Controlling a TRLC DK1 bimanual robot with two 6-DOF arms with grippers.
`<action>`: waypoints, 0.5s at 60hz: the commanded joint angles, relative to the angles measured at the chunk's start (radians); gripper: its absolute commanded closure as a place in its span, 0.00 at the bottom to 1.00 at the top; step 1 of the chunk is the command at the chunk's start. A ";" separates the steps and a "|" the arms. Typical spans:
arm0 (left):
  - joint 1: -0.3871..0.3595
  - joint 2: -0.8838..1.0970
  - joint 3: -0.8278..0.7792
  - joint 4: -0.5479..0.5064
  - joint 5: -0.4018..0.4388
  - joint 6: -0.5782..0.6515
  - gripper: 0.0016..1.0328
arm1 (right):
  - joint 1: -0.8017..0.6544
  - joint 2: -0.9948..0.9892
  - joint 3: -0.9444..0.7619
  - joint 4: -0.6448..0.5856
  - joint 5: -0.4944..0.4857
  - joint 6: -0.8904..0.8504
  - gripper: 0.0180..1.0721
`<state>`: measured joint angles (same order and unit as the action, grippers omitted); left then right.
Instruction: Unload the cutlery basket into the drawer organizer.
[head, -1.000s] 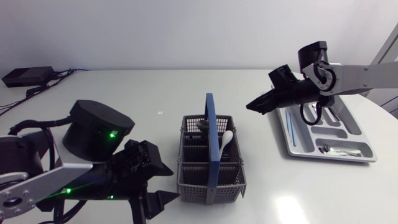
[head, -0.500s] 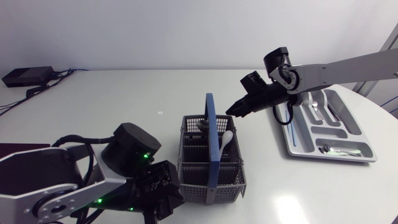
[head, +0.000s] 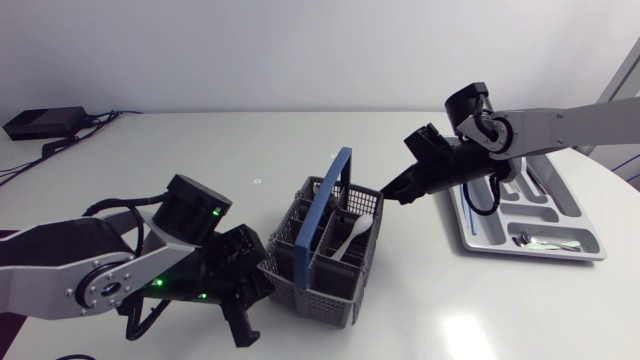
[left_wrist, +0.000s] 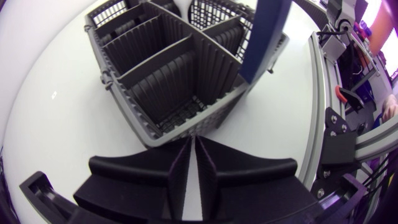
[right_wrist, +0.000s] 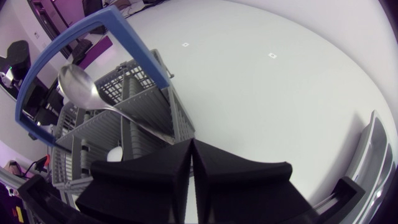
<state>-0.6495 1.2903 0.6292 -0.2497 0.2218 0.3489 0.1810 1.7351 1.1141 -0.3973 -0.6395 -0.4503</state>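
R black gripper (right_wrist: 190, 143) shut and empty against basket corner, shiny steel spoon (right_wrist: 78, 87) loose in basket; push corner toward the front, w/ shut, empty L gripper (left_wrist: 194, 142) steadying tilted grey blue-handled basket (head: 310, 285).

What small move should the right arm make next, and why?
Probably keep the right gripper low and push the basket's corner a little toward the front. Its fingers seem shut on nothing, with the spoon's thin end in the basket, and the bowl is close to the blue handle of the basket. Turning the basket first looks safer before going to the organizer.
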 joint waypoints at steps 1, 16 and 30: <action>0.045 -0.003 -0.002 0.079 -0.009 0.035 0.88 | 0.040 -0.055 -0.079 -0.046 -0.068 -0.022 0.92; 0.189 0.035 0.013 0.144 0.016 0.090 0.88 | 0.074 -0.213 -0.212 -0.077 -0.058 -0.021 0.92; 0.266 0.099 0.029 0.222 0.039 0.108 0.88 | 0.132 -0.355 -0.318 -0.110 -0.028 0.002 0.92</action>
<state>-0.3786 1.3689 0.6235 -0.0643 0.2108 0.4313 0.2783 1.4090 0.8215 -0.5156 -0.6296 -0.4534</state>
